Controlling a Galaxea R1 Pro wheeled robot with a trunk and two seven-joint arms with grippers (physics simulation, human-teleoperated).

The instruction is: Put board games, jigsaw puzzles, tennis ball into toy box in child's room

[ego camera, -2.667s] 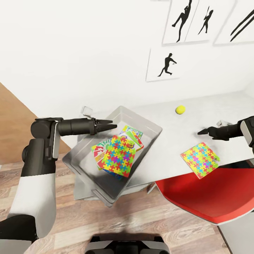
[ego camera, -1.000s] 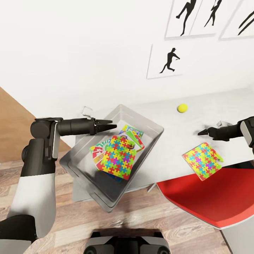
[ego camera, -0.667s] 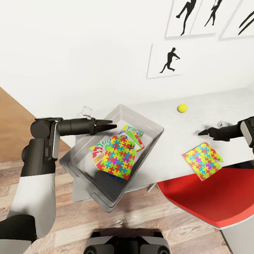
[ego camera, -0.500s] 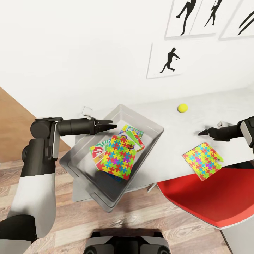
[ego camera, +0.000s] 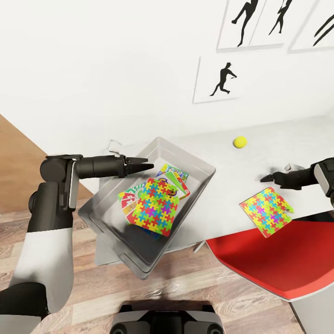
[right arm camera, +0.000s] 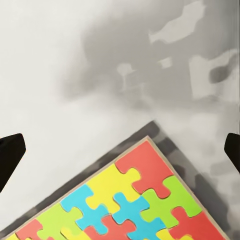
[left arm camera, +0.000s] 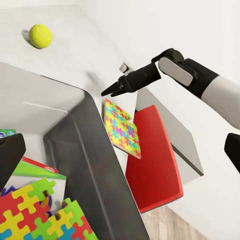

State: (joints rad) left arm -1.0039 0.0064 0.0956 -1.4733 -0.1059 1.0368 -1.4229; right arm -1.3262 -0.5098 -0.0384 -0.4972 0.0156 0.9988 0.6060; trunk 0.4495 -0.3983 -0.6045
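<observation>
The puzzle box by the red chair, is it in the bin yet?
Not yet. That puzzle box lies flat at the table's front edge, outside the bin, beneath the empty right gripper.

A jigsaw puzzle (right arm camera: 135, 202) box with red, yellow, blue and green interlocking pieces lies flat on the pale grey table (right arm camera: 65, 100), one corner pointing up into the picture. A dark shadow edges the box. Two black fingertips (right arm camera: 10, 155) of the right gripper stand wide apart at either edge, above the table. Blotchy grey shadows, perhaps cast by the arm, mark the table beyond.
</observation>
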